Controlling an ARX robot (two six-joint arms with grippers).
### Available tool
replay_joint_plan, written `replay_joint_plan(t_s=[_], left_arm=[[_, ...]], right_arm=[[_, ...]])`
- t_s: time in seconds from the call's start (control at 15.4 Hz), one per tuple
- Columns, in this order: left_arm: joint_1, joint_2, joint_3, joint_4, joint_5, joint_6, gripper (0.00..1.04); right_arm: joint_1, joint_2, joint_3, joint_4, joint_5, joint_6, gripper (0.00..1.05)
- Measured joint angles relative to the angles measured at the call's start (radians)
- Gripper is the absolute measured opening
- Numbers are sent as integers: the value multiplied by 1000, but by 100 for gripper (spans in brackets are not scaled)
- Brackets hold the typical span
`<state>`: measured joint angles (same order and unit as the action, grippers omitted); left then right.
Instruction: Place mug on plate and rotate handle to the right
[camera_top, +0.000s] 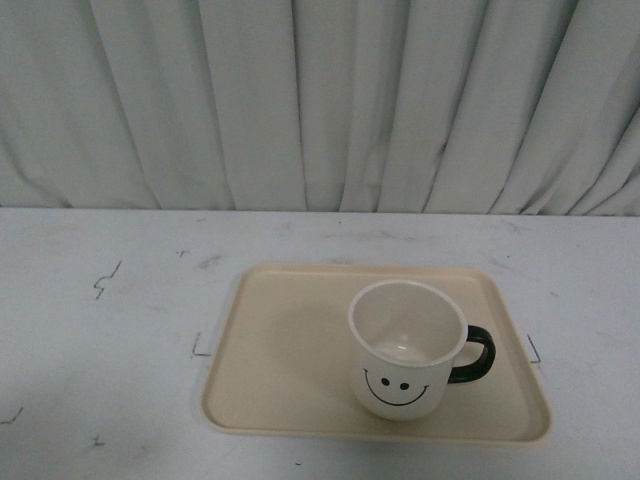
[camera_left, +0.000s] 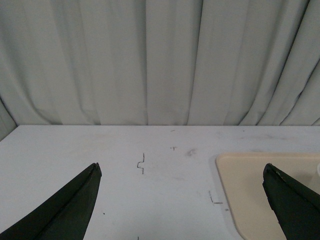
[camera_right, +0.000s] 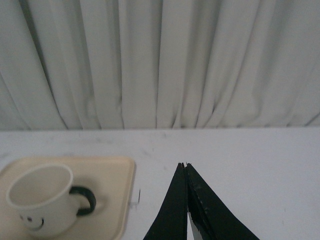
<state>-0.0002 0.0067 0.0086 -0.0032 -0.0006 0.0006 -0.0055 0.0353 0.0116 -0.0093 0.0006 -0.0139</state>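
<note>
Mug (camera_top: 407, 348): stands upright on the plate (camera_top: 290, 350), in the plate's right-hand half and toward its near edge; smiley face toward the robot.
Handle (camera_top: 473, 356): projects from the mug toward the plate's right rim; judged to match the required orientation.
Task state: judged complete or nearly so; both placement and handle direction appear satisfied.
Risk 1: any further contact with the mug can turn the handle off its heading or slide the mug toward the plate's near rim, which it stands close to.
Risk 2: an arm sweeping low past the plate's right side can catch the handle, the part nearest that arm.
Right gripper (camera_right: 186, 167): jaws closed tip to tip, holding nothing; positioned off the plate, beyond its right rim, well apart from the mug.
Left gripper (camera_left: 182, 172): jaws spread wide, holding nothing; positioned beyond the plate's left rim, clear of the mug.
Table (camera_top: 100, 330): carries the plate.
</note>
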Motion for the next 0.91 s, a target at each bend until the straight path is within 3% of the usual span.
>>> replay_joint_plan(t_s=[0.19,0.65,0.71,0.91], left_arm=[[0,0,0,0,1,0,98],[0,0,0,0,0,0,98],[0,0,0,0,0,0,98],[0,0,0,0,1,0,98]], right_arm=[[0,-31,0,5,-1,0,5],[0,-32,0,6,-1,0,94],[0,-32,0,6,-1,2,100],[0,-32,0,5,-1,3,98]])
